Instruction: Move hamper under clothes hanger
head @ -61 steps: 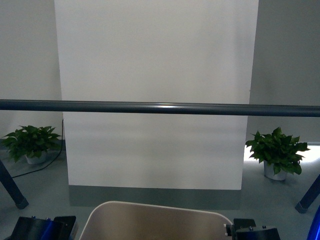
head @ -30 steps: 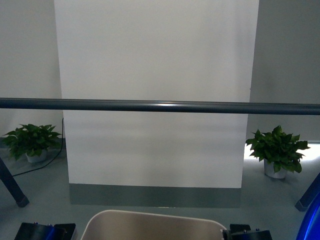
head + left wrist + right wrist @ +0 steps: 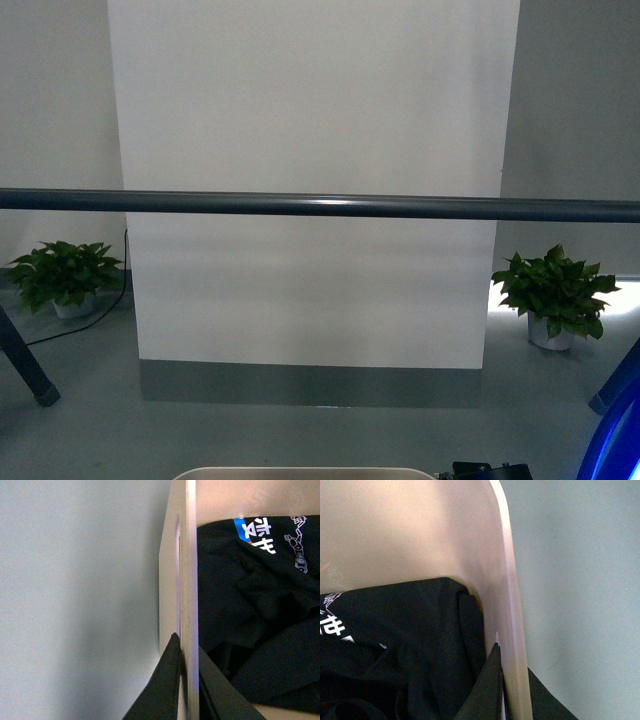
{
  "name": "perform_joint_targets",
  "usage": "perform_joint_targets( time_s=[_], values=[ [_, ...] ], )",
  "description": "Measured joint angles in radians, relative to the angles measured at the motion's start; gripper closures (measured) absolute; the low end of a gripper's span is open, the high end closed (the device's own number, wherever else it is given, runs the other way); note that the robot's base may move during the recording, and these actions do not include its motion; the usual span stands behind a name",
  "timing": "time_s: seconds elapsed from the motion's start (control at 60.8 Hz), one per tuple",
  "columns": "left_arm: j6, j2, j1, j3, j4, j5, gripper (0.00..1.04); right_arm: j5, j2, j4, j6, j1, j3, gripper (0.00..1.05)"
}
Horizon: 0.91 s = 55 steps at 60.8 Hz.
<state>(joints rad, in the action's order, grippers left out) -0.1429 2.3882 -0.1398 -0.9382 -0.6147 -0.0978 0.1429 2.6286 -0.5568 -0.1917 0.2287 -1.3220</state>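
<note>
Clamping the hamper [image 3: 420,530] rim, left gripper [image 3: 186,655] and right gripper [image 3: 512,662] appear mid-transport; next, it needs advancing beneath the clothes hanger [image 3: 320,207] bar.

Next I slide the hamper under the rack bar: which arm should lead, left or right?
Neither has the edge: left gripper and right gripper each clamp the hamper rim, one finger inside, one outside. Push with both.
</note>
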Motion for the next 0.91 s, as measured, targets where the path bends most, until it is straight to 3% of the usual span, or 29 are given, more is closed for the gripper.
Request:
perform_joint_targets(
  time_s=[0.362, 0.428, 0.527, 0.658, 0.905],
  values=[
    [-0.019, -0.01, -0.009, 0.033, 0.007, 0.003, 0.99, -0.006, 0.016, 0.029, 0.01, 0.002, -0.024, 1.02],
    [-0.018, -0.01, -0.012, 0.032, 0.016, 0.011, 0.87, -0.006, 0.016, 0.029, 0.011, 0.003, -0.026, 1.02],
    [-0.021, -0.01, -0.018, 0.03, 0.019, 0.023, 0.72, 0.002, 0.016, 0.029, 0.01, 0.007, -0.032, 0.9],
    [-0.027, -0.01, -0.029, 0.027, 0.029, 0.04, 0.47, -0.001, 0.016, 0.023, 0.007, 0.007, -0.035, 0.65],
    [-0.029, -0.035, -0.027, 0.018, 0.044, 0.048, 0.17, 0.01, 0.011, 0.013, 0.008, 0.007, -0.035, 0.35]
  ],
)
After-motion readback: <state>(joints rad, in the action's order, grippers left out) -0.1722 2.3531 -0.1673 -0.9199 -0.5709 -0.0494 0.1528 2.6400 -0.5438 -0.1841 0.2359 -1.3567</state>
